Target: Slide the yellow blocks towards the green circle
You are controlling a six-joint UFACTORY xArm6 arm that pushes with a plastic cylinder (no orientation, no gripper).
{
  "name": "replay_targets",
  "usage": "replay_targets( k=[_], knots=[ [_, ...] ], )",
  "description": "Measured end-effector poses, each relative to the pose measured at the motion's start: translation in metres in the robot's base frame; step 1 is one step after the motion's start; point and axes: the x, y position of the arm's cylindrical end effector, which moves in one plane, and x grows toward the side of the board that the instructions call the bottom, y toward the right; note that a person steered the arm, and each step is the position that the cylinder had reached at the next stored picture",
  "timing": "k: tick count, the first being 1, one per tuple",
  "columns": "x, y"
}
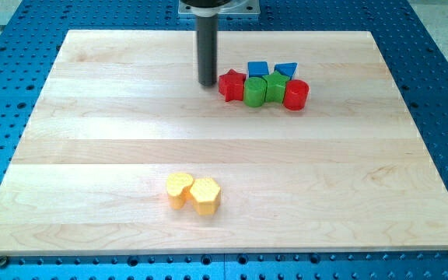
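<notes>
Two yellow blocks lie side by side near the view's bottom centre: a yellow heart-like block (pixel 179 189) and a yellow hexagon (pixel 206 194), touching. The green circle (pixel 254 90) sits in a cluster near the view's top, with a green block (pixel 275 87) to its right. My tip (pixel 207 82) rests on the board just left of the red star (pixel 231 85), far above the yellow blocks.
The cluster also holds a red cylinder (pixel 295 94) at its right end and two blue blocks (pixel 258 70) (pixel 286 71) behind the green ones. The wooden board (pixel 92 155) lies on a blue perforated table.
</notes>
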Motion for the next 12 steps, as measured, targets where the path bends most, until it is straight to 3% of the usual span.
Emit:
replay_targets(
  k=[1,3,4,6,8,9,12],
  knots=[
    [0.031,-0.06],
    [0.188,-0.115],
    [0.219,-0.089],
    [0.22,-0.014],
    [0.29,-0.019],
    [0.28,0.023],
    [0.198,0.007]
  ],
)
